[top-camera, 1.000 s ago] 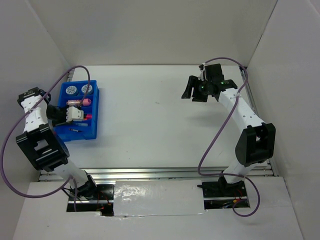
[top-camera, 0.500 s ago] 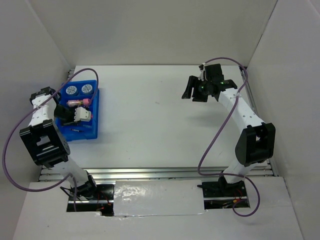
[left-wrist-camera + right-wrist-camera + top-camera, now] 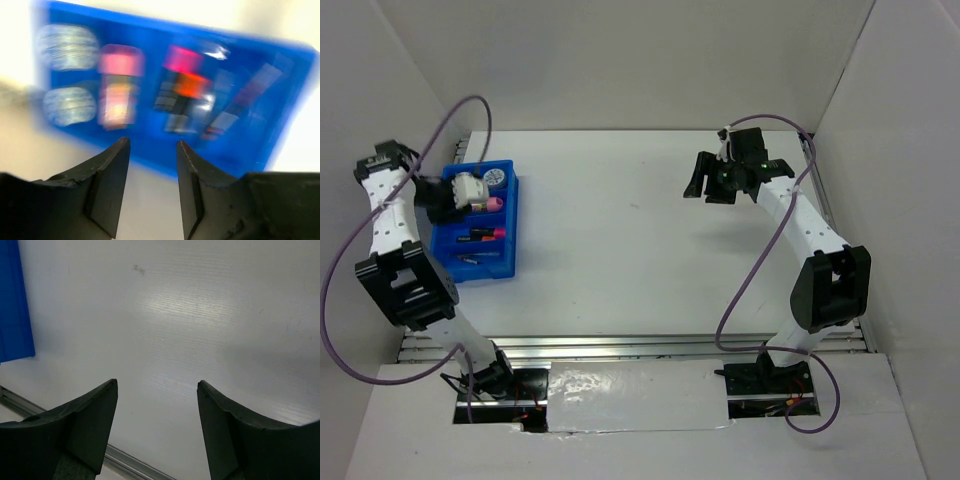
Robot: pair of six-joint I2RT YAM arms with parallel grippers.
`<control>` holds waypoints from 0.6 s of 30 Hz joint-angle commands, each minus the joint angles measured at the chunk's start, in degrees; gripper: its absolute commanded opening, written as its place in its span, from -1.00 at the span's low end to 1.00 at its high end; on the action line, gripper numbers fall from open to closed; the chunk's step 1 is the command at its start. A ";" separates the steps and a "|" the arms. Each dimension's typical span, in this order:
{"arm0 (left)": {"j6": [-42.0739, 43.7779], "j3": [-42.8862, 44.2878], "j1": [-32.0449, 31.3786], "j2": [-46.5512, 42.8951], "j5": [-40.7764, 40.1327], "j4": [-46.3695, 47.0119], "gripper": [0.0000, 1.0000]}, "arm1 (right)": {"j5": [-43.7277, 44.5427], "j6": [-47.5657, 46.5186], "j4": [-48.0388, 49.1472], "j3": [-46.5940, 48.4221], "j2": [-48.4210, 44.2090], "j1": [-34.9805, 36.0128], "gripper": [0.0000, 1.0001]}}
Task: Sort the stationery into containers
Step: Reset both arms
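The bright blue tray (image 3: 508, 262) stands at the table's left. It holds two tape rolls (image 3: 496, 177), the pink marker (image 3: 495, 203), highlighters (image 3: 485, 234) and thin pens (image 3: 470, 260). My left gripper (image 3: 442, 200) hangs over the tray's far left part, and its wrist hides the second roll. The left wrist view is blurred. It shows the left gripper (image 3: 152, 142) open and empty just outside the tray's (image 3: 150, 155) edge, with two tape rolls (image 3: 67, 47), the marker (image 3: 120, 85), highlighters (image 3: 182, 85) and pens (image 3: 235, 110) in the tray. My right gripper (image 3: 705, 182) is open and empty over bare table (image 3: 157, 382).
White walls enclose the table on the left, back and right. A purple cable (image 3: 455, 120) loops above the left arm. A metal rail (image 3: 620, 345) runs along the near edge. A corner of the tray (image 3: 12, 300) shows in the right wrist view.
My left gripper has moved from over the tray's middle toward its far end, empty. The right arm has not moved.
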 commanded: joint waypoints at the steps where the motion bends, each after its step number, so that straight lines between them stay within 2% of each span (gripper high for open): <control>1: -26.76 17.17 -5.05 -0.52 12.43 -0.44 0.09 | 0.47 -2.73 0.35 0.84 -2.17 0.54 0.45; 3: -40.28 21.00 -10.08 -1.04 10.17 6.29 0.10 | -0.06 -7.11 -0.87 1.98 -2.96 0.10 0.54; 4: -51.05 21.53 -12.80 -1.74 9.29 8.60 0.12 | -0.67 -8.70 -1.32 2.34 -3.32 -0.25 0.59; 5: -54.55 20.75 -17.79 -3.84 9.28 10.45 0.18 | -1.02 -11.15 -1.67 2.51 -4.28 -0.95 0.63; 6: -58.68 18.92 -20.19 -5.34 8.84 17.26 0.26 | -1.11 -12.31 -2.11 2.60 -4.98 -1.48 0.72; 7: -69.51 12.72 -25.52 -6.83 6.93 22.20 0.70 | 0.19 -13.11 -2.29 2.43 -5.42 -1.92 0.79; 8: -74.75 7.79 -28.97 -9.20 4.38 28.08 0.78 | 1.16 -13.98 -2.64 1.99 -6.56 -2.79 0.92; 10: -80.92 4.06 -35.11 -9.92 2.78 32.94 0.99 | 3.27 -14.78 -2.82 1.29 -7.36 -4.11 0.99; 12: -91.09 0.55 -38.83 -8.70 -1.87 37.69 0.99 | 3.89 -15.57 -3.43 -0.46 -8.33 -6.40 0.99; 14: -94.65 0.62 -42.70 -5.03 -2.85 39.12 0.99 | 4.16 -16.45 -3.61 -2.13 -9.38 -9.03 0.99; 17: -99.49 1.41 -43.86 -0.71 -2.06 38.24 0.99 | 3.98 -17.86 -2.56 -6.26 -11.57 -11.24 0.99; 18: -103.68 -0.50 -43.77 -0.26 -2.58 39.29 0.99 | 4.07 -18.12 -2.29 -8.88 -12.02 -11.59 0.99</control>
